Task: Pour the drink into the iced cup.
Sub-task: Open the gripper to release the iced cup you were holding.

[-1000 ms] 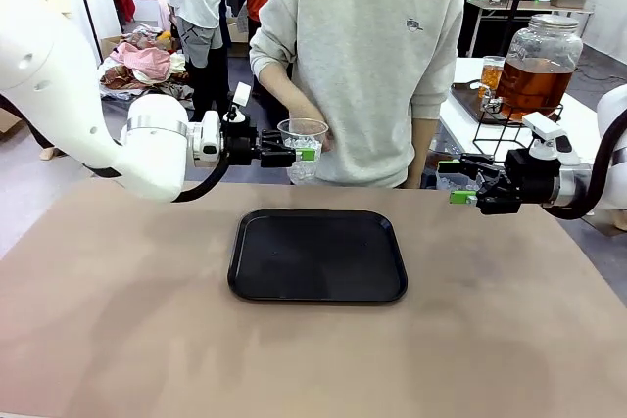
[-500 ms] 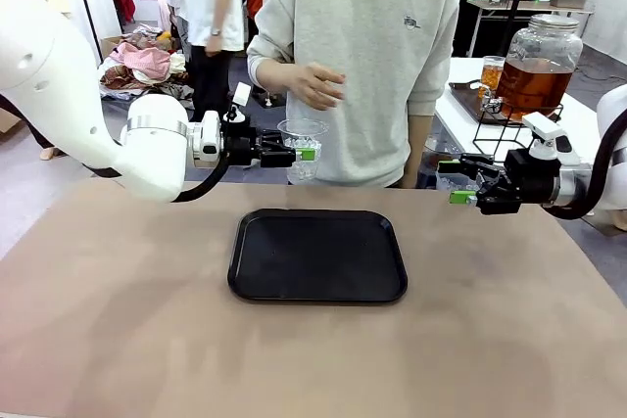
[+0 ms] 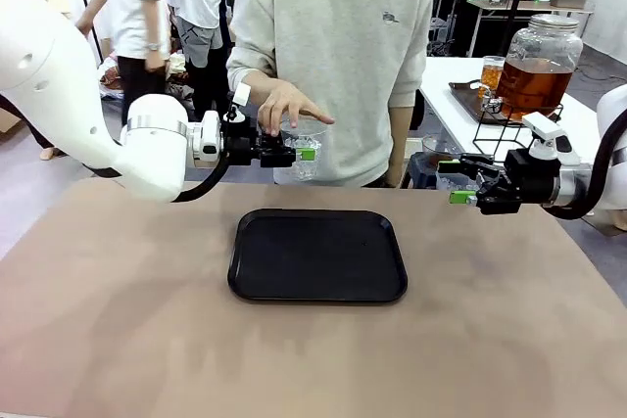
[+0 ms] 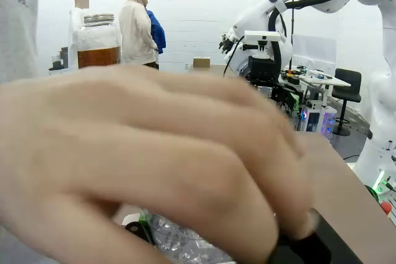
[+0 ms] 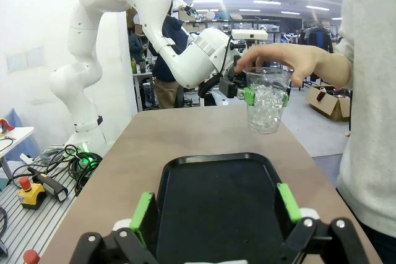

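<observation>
Front view, left claw (image 3: 306, 154) gripping iced cup (image 3: 304, 158)

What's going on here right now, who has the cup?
The left gripper is shut on the clear iced cup, holding it in the air past the table's far edge. The person's hand rests over the cup's rim. The right gripper hangs open and empty above the table's right side. The black tray sits bare mid-table. The drink sits in its glass dispenser jar on the side table; nothing is poured yet.
</observation>
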{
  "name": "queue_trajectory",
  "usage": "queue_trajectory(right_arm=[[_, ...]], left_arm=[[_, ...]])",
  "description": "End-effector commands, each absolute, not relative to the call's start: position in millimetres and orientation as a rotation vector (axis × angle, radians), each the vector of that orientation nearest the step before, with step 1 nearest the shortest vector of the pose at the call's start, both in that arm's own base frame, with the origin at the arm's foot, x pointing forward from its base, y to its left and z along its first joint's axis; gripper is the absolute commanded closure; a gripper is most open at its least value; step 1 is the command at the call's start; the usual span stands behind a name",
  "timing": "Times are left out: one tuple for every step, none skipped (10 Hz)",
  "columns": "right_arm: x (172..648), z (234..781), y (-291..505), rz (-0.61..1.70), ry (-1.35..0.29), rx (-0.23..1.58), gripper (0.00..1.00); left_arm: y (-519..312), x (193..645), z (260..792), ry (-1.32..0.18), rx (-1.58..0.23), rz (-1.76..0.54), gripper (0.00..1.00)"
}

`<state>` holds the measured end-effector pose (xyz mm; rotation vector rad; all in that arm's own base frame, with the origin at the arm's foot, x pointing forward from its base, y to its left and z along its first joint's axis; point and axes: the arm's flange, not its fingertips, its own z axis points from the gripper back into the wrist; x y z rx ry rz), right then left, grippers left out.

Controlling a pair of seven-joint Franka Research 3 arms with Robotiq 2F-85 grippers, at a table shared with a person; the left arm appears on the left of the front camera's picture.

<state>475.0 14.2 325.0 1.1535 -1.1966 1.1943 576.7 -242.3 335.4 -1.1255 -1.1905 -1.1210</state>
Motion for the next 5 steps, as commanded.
queue_trajectory(right_arm=[[476.1,328.1,15.1,1.195,-1.194,1.155,0.00],[476.1,328.1,15.1,1.195,-1.194,1.155,0.00],[476.1,328.1,15.1,1.195,-1.194,1.155,0.00],[476.1,328.1,15.1,1.195,-1.194,1.155,0.00],[476.1,328.1,15.1,1.195,-1.194,1.155,0.00]], left_arm=[[-240.4,573.9,336.8,-1.213,-1.133,-1.139,0.36],[-240.4,573.9,336.8,-1.213,-1.133,-1.139,0.36],[-240.4,573.9,336.8,-1.213,-1.133,-1.139,0.36],[-240.4,573.9,336.8,-1.213,-1.133,-1.139,0.36],[-240.4,573.9,336.8,-1.213,-1.133,-1.139,0.36]])
